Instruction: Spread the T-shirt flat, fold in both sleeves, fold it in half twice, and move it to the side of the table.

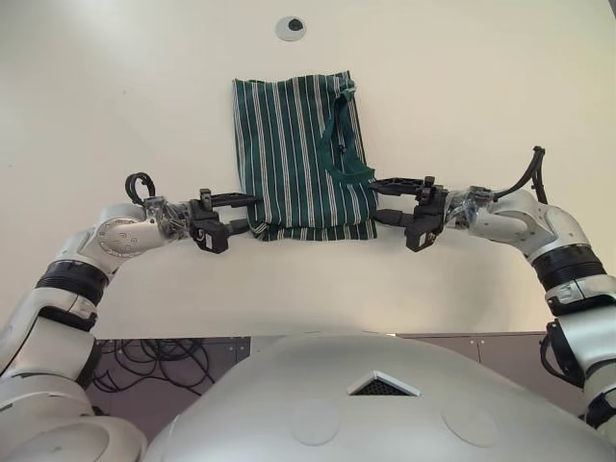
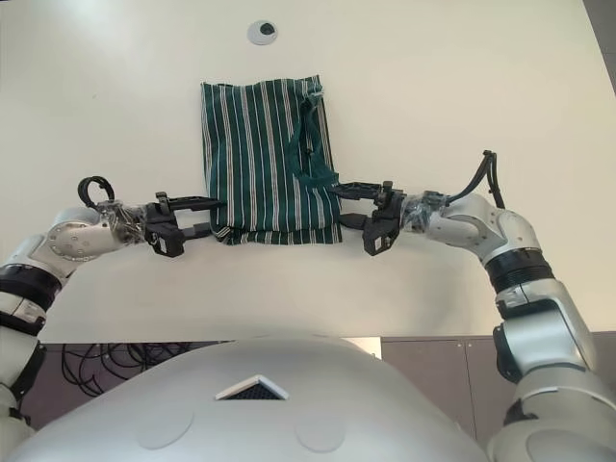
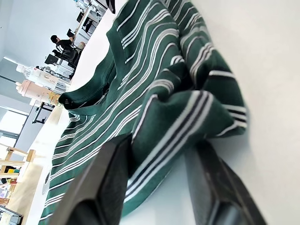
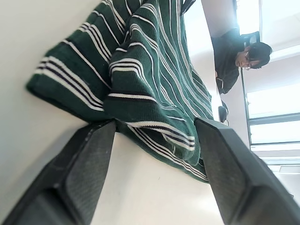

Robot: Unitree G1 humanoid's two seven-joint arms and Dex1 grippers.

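Lying folded midway on the pale bench: green white-striped knit T-shirt. Straddling its near corners, closing: left fingers, right fingers. Risking catching upper layers only, undoing folds.

Soft knitted cloth on the T-shirt, matt and finely ribbed. Smooth, matt, cream top on the table. Hard black plastic, dull and faintly grained, on the left gripper and right gripper. Greyish sheen, perhaps metal, on the small disc near the table's far edge.
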